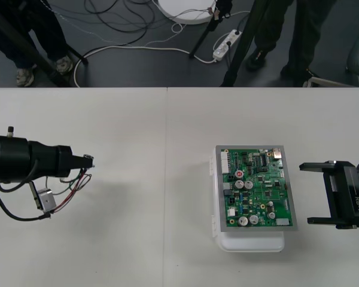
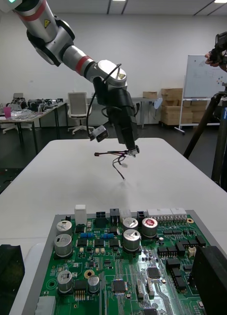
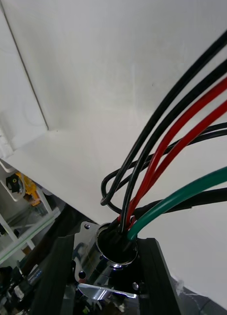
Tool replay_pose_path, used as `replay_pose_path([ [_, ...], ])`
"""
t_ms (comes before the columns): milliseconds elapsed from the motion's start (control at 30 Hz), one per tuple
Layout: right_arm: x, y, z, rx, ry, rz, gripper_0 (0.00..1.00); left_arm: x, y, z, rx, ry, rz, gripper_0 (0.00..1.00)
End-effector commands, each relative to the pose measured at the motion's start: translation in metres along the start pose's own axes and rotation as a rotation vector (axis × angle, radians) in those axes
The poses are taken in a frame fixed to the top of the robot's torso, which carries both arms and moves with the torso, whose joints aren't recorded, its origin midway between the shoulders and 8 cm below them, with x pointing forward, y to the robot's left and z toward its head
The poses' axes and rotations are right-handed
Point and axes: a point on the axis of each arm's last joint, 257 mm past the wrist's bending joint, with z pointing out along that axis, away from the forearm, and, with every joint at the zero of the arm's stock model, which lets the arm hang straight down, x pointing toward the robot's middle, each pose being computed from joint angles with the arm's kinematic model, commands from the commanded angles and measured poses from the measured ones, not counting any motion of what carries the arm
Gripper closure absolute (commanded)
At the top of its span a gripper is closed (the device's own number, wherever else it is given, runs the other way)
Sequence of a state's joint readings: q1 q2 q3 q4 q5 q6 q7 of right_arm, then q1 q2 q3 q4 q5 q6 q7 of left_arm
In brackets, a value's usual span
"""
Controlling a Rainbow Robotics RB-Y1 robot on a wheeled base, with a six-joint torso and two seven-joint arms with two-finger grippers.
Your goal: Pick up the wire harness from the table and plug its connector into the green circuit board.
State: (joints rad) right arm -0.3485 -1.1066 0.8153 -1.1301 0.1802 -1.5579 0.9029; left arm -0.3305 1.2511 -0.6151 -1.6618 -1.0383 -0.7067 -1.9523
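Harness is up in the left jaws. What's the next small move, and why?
Probably carry it toward the board: the left jaws are shut on the socket, the wires hang clear of the table, far from the board.

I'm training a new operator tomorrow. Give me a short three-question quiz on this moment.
1. True or false: the plug is in the board.
2. Which part of the harness does the left gripper hold? A) the plug B) the metal socket C) nothing
3. Fill in: the right gripper waits at the board's right side with its fingers ___.

Key:
1. False. The harness hangs from the left gripper, above the table and far to the board's left.
2. B. The socket sits between the fingers, and the wires rise out of it.
3. Open.
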Motion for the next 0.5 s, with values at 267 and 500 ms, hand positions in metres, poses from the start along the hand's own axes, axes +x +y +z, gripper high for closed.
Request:
replay_pose_path([
  [267,-0.009,-0.008,0.005,-0.008,-0.028,0.01,0.0,0.035,0.037,-0.035,0.026,-0.069,-0.235,1.0],
  [500,-0.01,-0.008,0.006,-0.008,-0.029,0.008,0.0,0.044,0.058,-0.043,0.056,-0.101,-0.369,1.0],
])
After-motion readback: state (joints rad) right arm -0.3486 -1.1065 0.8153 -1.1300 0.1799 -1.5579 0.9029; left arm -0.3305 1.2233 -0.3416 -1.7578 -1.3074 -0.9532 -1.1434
